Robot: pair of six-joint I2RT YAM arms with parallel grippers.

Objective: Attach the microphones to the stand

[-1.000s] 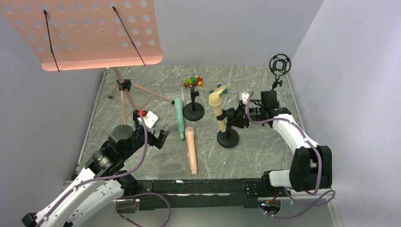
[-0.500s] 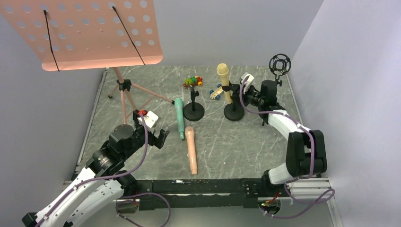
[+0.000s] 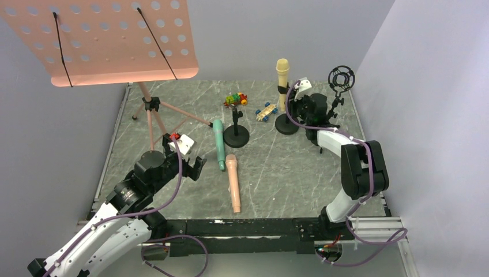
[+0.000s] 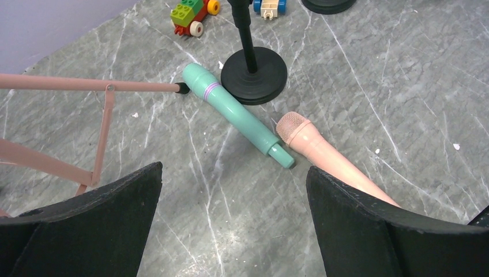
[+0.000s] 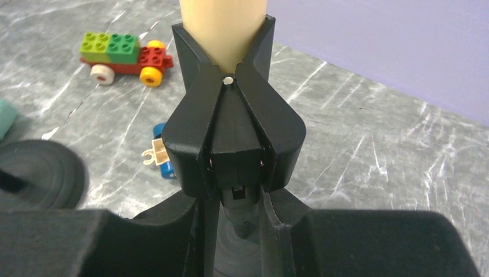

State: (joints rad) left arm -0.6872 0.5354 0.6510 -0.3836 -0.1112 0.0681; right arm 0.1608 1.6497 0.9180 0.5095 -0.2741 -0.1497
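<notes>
R claw (image 5: 236, 231) is clamped on the stand (image 3: 286, 124) pole. Yellow mic (image 3: 282, 70) sits clipped upright near the table (image 3: 300, 167) far-right corner. Keep base flat, then let go slow. L claw (image 4: 230, 225) is wide apart above green mic (image 4: 236, 114) & pink mic (image 4: 323, 153), lying mid-table.

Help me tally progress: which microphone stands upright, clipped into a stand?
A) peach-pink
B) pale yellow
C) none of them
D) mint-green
B: the pale yellow microphone stands upright in the clip of the far stand, while the mint-green microphone and the peach-pink microphone lie flat.
</notes>
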